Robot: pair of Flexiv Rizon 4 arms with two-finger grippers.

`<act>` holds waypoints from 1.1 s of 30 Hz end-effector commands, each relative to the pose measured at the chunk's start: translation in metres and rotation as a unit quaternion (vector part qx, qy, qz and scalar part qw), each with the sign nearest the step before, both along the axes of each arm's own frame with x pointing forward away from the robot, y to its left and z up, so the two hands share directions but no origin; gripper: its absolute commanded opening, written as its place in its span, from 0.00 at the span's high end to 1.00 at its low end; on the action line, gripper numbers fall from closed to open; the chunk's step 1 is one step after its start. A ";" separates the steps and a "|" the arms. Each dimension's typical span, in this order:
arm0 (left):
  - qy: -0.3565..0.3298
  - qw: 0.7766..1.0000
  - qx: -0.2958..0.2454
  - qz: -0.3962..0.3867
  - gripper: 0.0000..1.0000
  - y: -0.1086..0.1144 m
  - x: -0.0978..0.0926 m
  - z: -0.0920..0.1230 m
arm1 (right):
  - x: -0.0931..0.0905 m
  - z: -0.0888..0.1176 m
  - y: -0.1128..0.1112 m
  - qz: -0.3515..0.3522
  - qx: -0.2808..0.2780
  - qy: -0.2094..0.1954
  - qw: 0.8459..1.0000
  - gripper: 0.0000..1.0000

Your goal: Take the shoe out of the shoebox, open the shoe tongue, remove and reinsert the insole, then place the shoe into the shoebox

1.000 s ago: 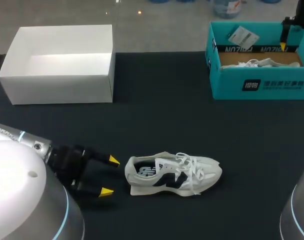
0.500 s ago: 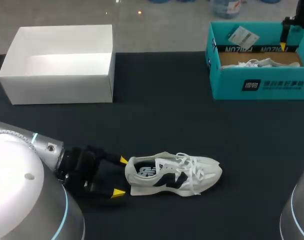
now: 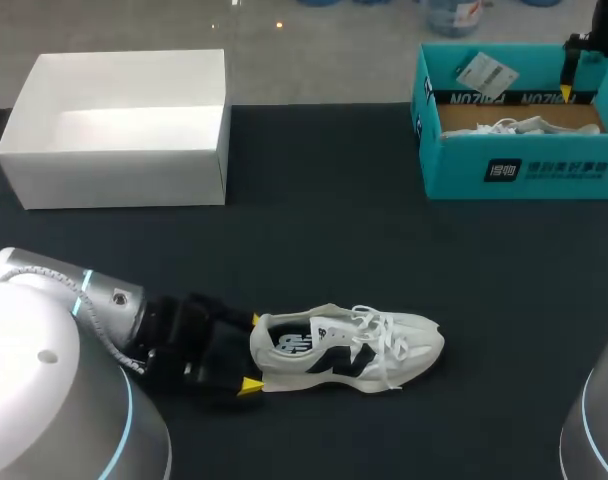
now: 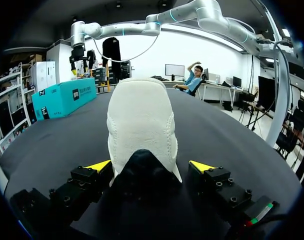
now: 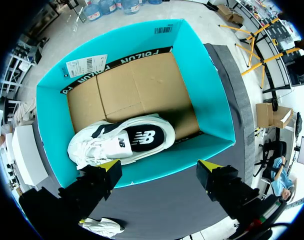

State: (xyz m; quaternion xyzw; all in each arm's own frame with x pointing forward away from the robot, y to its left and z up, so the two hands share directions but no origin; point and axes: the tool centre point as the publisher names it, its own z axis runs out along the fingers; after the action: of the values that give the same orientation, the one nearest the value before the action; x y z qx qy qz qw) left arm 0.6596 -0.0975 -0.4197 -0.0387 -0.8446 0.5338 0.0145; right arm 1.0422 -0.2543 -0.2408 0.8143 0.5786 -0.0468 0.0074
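Forward along the near edge has come the left gripper (image 3: pixel 252 352), closing the gap to the heel of the white-and-navy lace-up sneaker (image 3: pixel 349 350); the sneaker itself has not shifted. The jaws stand wide, one yellow tip on each side of the heel. In the left wrist view a thin gap shows on both sides, so they bracket the heel and do not yet pinch it.

The sneaker lies on its sole, near the front of the dark table (image 3: pixel 314 240), with its toe to the right and the dark printed insole (image 3: pixel 292 343) showing in its mouth. It is already out of its box, so I judge the step in hand to be steadying the shoe for the insole work. The next move likely calls for a firm squeeze on the heel, without tipping the shoe.

Far to the right, the right gripper (image 5: pixel 160 167) hangs above the teal cardboard shoebox (image 3: pixel 514 165), jaws wide and holding nothing. A second white sneaker (image 5: pixel 122 142) lies inside that box on its brown floor. An open white cardboard box (image 3: pixel 124 130) sits at the far left.
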 end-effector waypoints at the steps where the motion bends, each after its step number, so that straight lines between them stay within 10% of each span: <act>1: 0.003 1.000 0.004 -0.003 0.00 -0.007 0.004 -0.004 | -0.001 0.000 0.000 0.000 0.000 -0.001 1.000 0.00; 15: 0.013 1.000 0.012 -0.001 0.00 -0.010 0.006 -0.009 | -0.001 0.000 0.000 0.000 0.000 -0.001 1.000 0.00; 18: 0.012 1.000 0.014 -0.001 0.40 -0.011 0.007 -0.009 | -0.001 0.000 0.000 0.000 0.000 -0.001 1.000 0.00; 23: 0.009 1.000 0.017 -0.004 0.56 -0.012 0.010 -0.009 | -0.001 0.000 0.000 0.000 0.000 -0.001 1.000 0.00; 30: 0.002 1.000 0.021 -0.015 0.53 -0.014 0.015 -0.008 | -0.001 0.000 0.000 0.000 0.000 -0.001 1.000 0.00; 32: 0.000 1.000 0.021 -0.017 0.26 -0.015 0.017 -0.008 | -0.001 0.000 0.000 0.000 0.000 -0.001 1.000 0.00; 33: -0.002 1.000 0.022 -0.019 0.28 -0.016 0.017 -0.008 | -0.001 0.000 0.000 0.000 0.000 -0.001 1.000 0.00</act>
State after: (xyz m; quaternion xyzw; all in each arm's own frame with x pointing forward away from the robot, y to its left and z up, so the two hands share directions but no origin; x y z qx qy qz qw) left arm 0.6720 -0.1091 -0.4263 -0.0528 -0.8541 0.5170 0.0209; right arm 1.0422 -0.2543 -0.2408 0.8143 0.5786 -0.0468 0.0074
